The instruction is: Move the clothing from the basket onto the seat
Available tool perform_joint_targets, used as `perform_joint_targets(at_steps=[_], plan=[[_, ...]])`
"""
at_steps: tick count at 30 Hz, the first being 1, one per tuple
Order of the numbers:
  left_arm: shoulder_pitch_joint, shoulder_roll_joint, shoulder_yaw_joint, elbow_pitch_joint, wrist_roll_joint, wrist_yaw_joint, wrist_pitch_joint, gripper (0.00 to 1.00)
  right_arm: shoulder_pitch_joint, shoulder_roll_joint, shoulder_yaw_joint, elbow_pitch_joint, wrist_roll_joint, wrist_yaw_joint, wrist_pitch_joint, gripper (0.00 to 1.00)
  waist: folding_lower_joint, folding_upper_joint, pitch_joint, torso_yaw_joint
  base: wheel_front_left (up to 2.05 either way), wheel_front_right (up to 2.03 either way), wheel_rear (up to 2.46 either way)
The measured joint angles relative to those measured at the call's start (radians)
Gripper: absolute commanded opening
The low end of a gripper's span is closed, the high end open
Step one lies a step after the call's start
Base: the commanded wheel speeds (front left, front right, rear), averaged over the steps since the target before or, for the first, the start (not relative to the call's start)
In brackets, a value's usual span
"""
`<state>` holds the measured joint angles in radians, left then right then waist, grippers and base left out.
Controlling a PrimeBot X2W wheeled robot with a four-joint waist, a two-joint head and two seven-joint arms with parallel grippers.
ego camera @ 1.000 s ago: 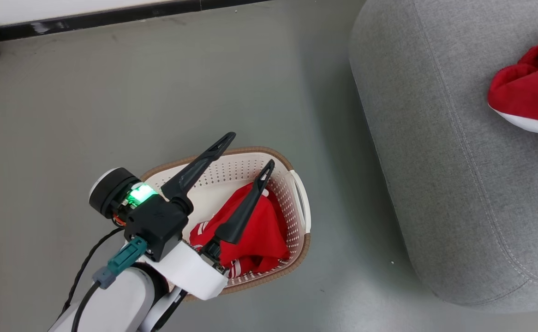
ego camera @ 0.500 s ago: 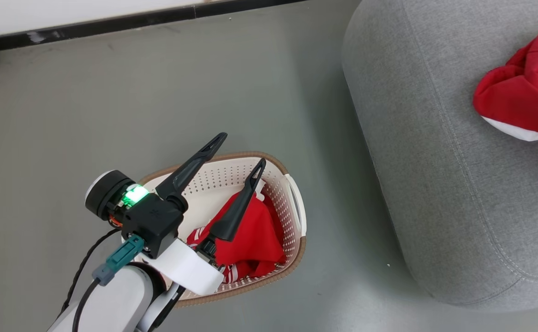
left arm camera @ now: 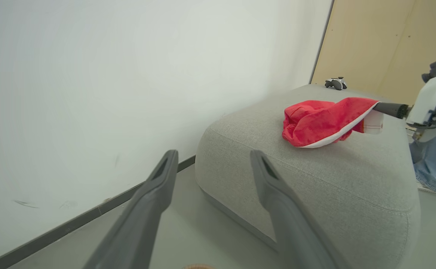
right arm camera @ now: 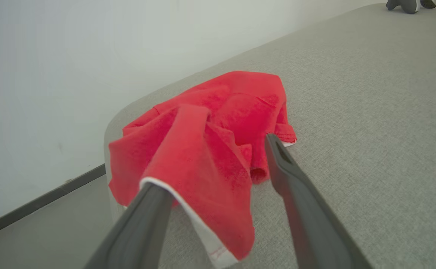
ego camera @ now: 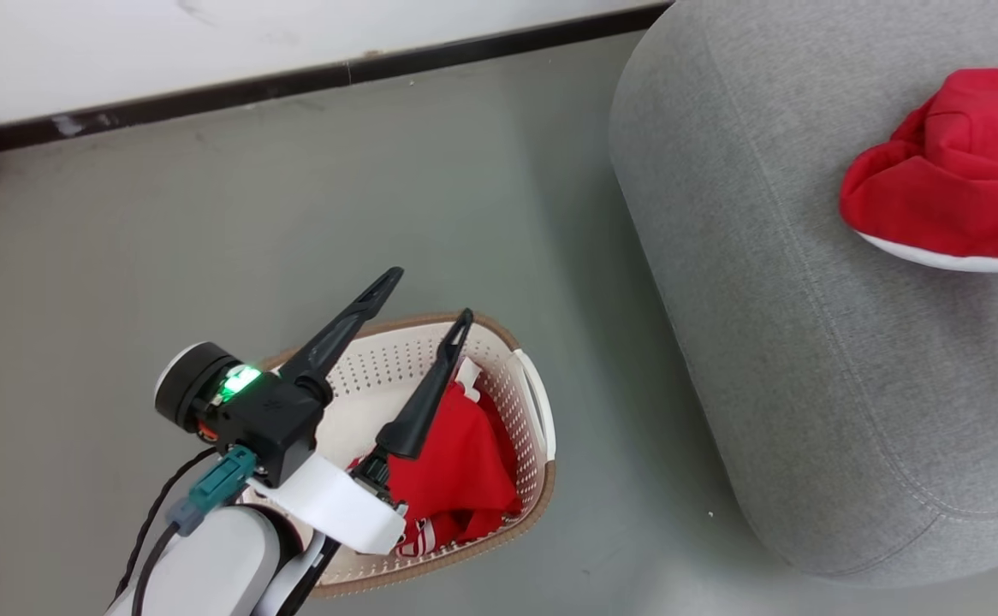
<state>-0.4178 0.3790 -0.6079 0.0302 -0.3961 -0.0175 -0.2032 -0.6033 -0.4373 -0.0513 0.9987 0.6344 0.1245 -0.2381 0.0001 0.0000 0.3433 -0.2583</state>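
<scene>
**A:** What's in the basket [ego camera: 379, 376] right now?

**B:** 1 crumpled red shirt [ego camera: 456, 470], bunched against the side nearest the seat [ego camera: 790, 359], with white stripes showing at the robot's end. The left gripper [ego camera: 429, 295] hangs right above it, its 2 fingers spread wide and nothing in them.

**A:** And on the seat?

**B:** A second red garment [ego camera: 953, 188] with white trim lies on top, close to the edge that faces the wall. The right gripper [right arm camera: 227, 138] is right at it, fingers wide apart and not pinching anything, though a fold of the cloth is draped over 1 fingertip.

**A:** Much room around there?

**B:** Plenty. The basket sits on the grey floor [ego camera: 208, 257], apart from the seat's rounded side, with a strip of floor between them. There's a wide stretch of floor from the basket up to the black baseboard [ego camera: 294, 81]. Past the garment the seat top is mostly open grey fabric, with a small dark-and-white gadget [left arm camera: 335, 83] at the far end.
</scene>
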Motion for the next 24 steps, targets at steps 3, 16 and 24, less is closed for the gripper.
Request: perform_joint_targets(at_steps=[3, 16, 24], plan=[[0.009, 0.001, 0.007, 0.012, -0.007, 0.0, -0.007, 1.0, 0.028, -0.001, 0.01, -0.021, -0.001, 0.0, -0.001, 1.0, 0.0, 0.0, -0.018, -0.006, 0.0, 0.0, 0.0], [0.083, 0.002, 0.06, 0.045, -0.035, 0.028, -0.033, 1.0, 0.098, 0.039, 0.132, -0.127, -0.026, 0.0, -0.002, 1.0, 0.0, 0.0, -0.115, -0.025, 0.0, 0.0, 0.0], [0.153, 0.0, 0.095, 0.061, -0.055, 0.062, -0.036, 1.0, 0.1, 0.058, 0.198, -0.2, -0.053, 0.0, 0.0, 1.0, 0.0, 0.0, -0.168, -0.015, 0.0, 0.0, 0.0]])
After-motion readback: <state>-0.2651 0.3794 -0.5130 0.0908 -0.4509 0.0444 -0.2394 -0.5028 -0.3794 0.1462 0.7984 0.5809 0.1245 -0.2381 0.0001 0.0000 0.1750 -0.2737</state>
